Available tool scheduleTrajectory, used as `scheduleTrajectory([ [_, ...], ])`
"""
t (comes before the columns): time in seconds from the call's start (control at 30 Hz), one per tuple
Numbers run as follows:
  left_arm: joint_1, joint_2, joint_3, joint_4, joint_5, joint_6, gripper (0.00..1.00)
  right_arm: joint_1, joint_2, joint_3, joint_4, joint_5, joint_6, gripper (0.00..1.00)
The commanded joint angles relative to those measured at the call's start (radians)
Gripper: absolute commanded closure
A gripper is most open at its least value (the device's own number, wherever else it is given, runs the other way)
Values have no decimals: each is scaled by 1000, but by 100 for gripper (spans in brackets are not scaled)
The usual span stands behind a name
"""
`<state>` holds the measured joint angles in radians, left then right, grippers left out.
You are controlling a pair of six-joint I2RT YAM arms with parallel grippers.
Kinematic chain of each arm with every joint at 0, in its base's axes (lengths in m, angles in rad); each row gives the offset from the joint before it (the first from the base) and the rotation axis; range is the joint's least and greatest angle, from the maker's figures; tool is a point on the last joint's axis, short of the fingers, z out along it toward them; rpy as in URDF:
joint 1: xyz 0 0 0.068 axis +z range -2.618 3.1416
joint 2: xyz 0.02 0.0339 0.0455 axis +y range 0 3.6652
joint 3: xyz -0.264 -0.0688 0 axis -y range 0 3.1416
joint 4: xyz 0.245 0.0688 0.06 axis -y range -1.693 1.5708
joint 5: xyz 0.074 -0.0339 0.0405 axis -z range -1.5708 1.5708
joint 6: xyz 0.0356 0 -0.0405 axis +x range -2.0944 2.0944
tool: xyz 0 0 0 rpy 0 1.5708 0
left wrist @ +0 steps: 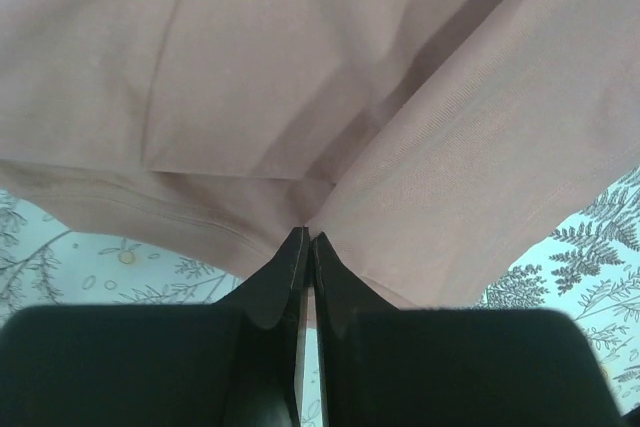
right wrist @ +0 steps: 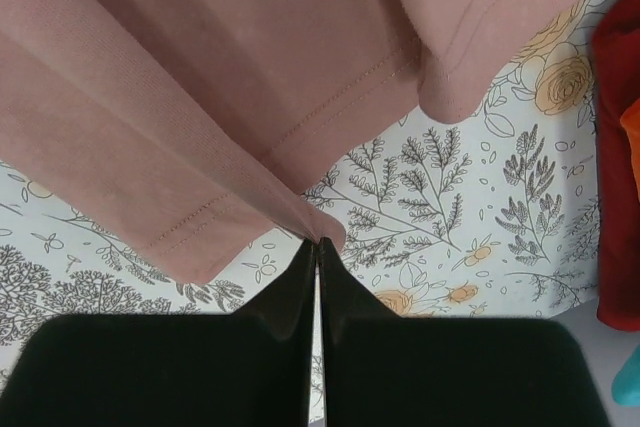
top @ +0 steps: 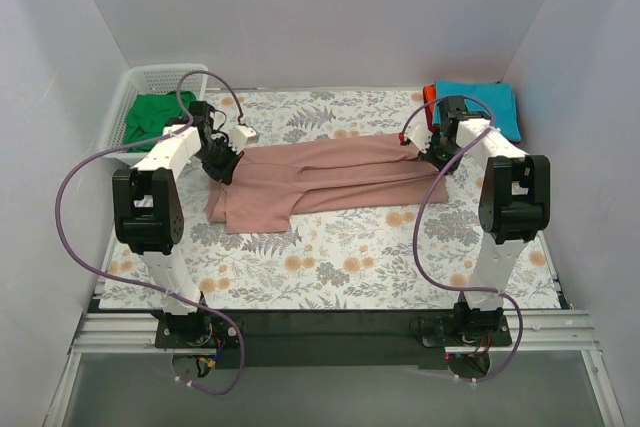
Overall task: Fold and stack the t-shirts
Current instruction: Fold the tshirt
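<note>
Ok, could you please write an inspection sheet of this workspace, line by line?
Surface: floral-patterned table cloth, lying flat.
Job's things: dusty-pink cotton t-shirt spread mid-table, partly folded; green t-shirt in the white plastic mesh basket, far left; teal t-shirt on red-orange t-shirt, far right.
Clutter: nothing seen.
Grippers: left gripper and right gripper, fingers shut on the pink t-shirt's edges.
Cables: purple cables loop from both arms.
Surroundings: plain white walls.

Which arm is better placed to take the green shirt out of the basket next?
Left, probably. The basket with the green shirt stands far left, close to the left fingers; the right fingers are on the other side. Both are shut on the pink shirt, which must be released first.
</note>
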<state>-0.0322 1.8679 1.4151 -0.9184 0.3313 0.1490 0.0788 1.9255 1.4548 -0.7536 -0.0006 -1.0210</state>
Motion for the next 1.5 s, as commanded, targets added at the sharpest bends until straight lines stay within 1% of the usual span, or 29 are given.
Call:
scheduleTrajectory([
  [0.0, 9, -7, 74, 15, 32, -3, 100, -10, 19, 71, -15, 10, -39, 99],
  [0.1, 9, 13, 87, 13, 29, -3, 100, -10, 39, 105, -16, 8, -33, 99],
  [0.3, 9, 23, 58, 44, 14, -14, 100, -8, 81, 145, -15, 14, -19, 99],
  [0.33, 9, 25, 53, 55, 8, -17, 100, -10, 89, 159, -16, 17, -10, 94],
  [0.37, 11, 31, 48, 70, -4, -29, 100, -10, 98, 165, -15, 19, 4, 85],
  [0.4, 14, 33, 41, 79, -9, -41, 96, -8, 101, 170, -16, 19, 13, 67],
  [0.47, 25, 31, 44, 93, 4, -64, 85, -16, 101, 179, -18, 11, 39, 52],
  [0.5, 31, 24, 59, 87, 20, -95, 75, -22, 84, 177, -23, 8, 61, 37],
  [0.53, 72, 17, 67, 78, 44, -109, 70, -30, 73, 176, -30, -1, 73, 33],
  [0.57, 86, 10, 68, 52, 66, -118, 65, -49, 61, 177, -44, -50, 91, 31],
  [0.6, 115, -15, 67, 40, 105, -126, 61, -60, 40, 177, -58, -70, 119, 30],
  [0.67, 144, -44, 33, 3, 143, -141, 59, -100, 21, 176, -110, -129, 151, 30],
  [0.73, 173, -87, -4, -25, 190, -138, 58, -122, 7, 170, -147, -165, 209, 35],
  [0.8, 195, -117, -73, -33, 224, -141, 58, -157, 7, 151, -188, -232, 254, 41],
  [0.9, 198, -160, -156, -14, 241, -198, 57, -188, 10, 110, -207, -314, 331, 43],
  [0.93, 198, -164, -171, -10, 248, -209, 57, -192, 13, 104, -207, -329, 347, 43],
  [0.97, 199, -156, -195, -4, 255, -239, 53, -198, 29, 101, -210, -352, 390, 42],
  [1.0, 198, -151, -202, 0, 255, -249, 51, -201, 35, 101, -210, -357, 403, 41],
  [1.13, 198, -151, -229, 27, 259, -282, 50, -214, 70, 118, -207, -397, 449, 38],
  [1.47, 198, -124, -245, 53, 258, -301, 50, -220, 165, 142, -202, -427, 518, 38],
])
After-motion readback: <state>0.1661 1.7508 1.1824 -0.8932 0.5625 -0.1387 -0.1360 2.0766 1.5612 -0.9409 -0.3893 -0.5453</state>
